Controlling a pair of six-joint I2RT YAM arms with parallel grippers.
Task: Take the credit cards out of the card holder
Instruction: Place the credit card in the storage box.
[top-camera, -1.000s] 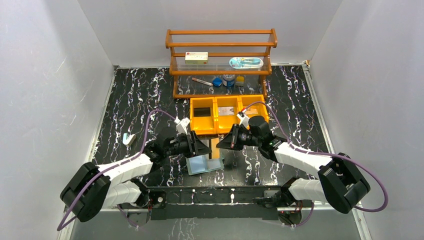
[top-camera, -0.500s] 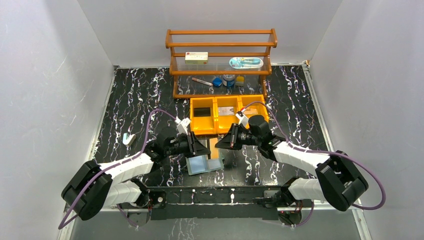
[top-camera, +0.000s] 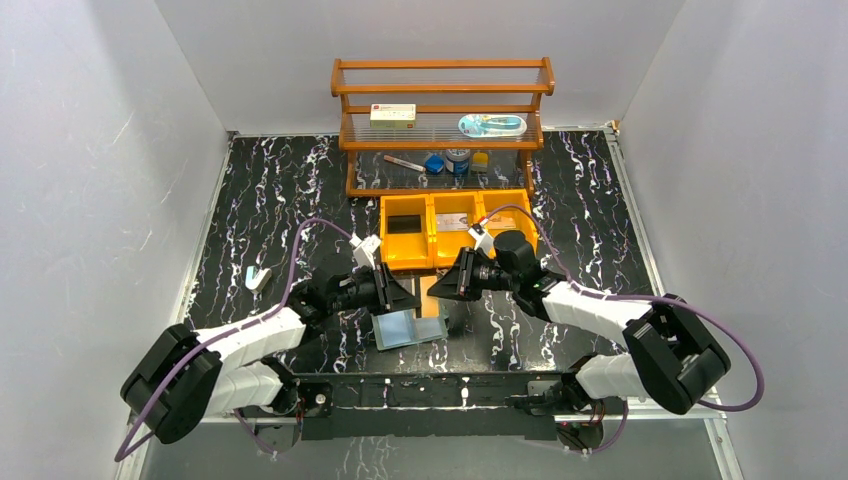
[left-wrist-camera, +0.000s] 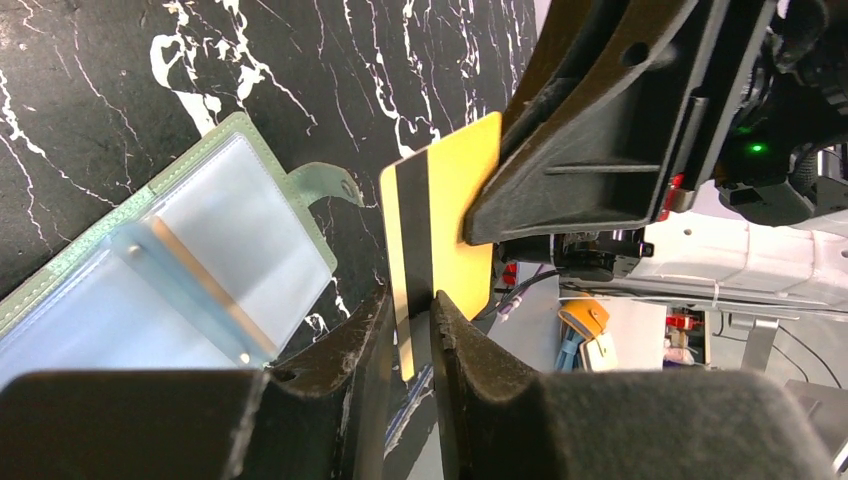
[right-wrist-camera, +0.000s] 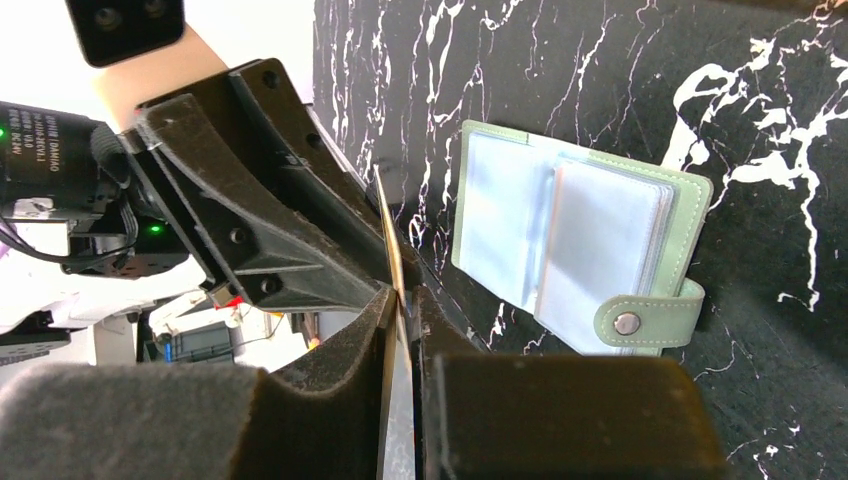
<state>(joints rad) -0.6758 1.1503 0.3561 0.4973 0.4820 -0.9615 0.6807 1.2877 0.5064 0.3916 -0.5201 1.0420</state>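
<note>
The card holder (right-wrist-camera: 600, 220) is sage-green, the credit card (left-wrist-camera: 455, 225) yellow with black stripe.

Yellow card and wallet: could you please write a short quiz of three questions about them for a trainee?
1. True or false: the wallet lies open on the table.
2. Of the left gripper and the right gripper, whose fingers have the card between them? A) left only; B) right only; C) both.
3. What colour is the stripe on the card?
Key: 1 true; 2 C; 3 black.
</note>
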